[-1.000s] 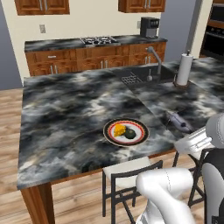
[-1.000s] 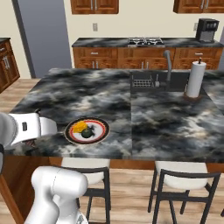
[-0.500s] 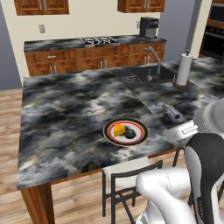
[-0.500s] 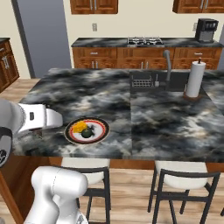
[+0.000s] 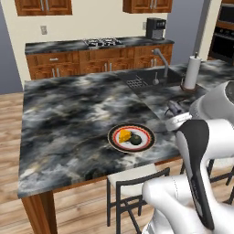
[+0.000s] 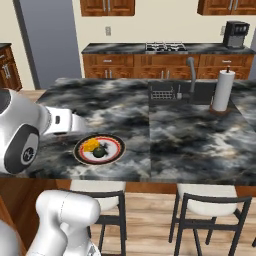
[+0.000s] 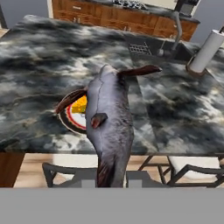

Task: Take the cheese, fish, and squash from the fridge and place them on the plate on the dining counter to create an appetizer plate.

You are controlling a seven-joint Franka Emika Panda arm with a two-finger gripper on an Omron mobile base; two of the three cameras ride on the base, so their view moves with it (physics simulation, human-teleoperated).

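At the dining counter (image 5: 68, 114), we hold the fish (image 7: 109, 118) in the gripper (image 7: 111, 181), whose jaws are clamped near the tail end while the body juts forward along the hand's line of sight. From the hand view, the slim grey fish hangs above the near edge of the marbled top, its head toward the sink (image 7: 153, 48), with the plate (image 7: 70, 118) lying below and partly hidden behind it.

On the plate (image 5: 131, 137), the cheese (image 5: 124, 135) and the squash (image 5: 135, 139) already sit side by side, touching or nearly so, on the white centre. That leaves the fish as the last item to set down, in our reading.

We judge the fish light, and stiff enough to hold its line without drooping from the grip. Its skin looks smooth, so we would call it slippery, and the narrow tail gives little to pinch. A hold nearer the thicker middle would be surer, away from the thin fins.

The free room on the plate (image 6: 99, 149) lies on the side away from the cheese (image 6: 90, 144) and squash (image 6: 101, 150), and we expect a long body to overhang the rim.
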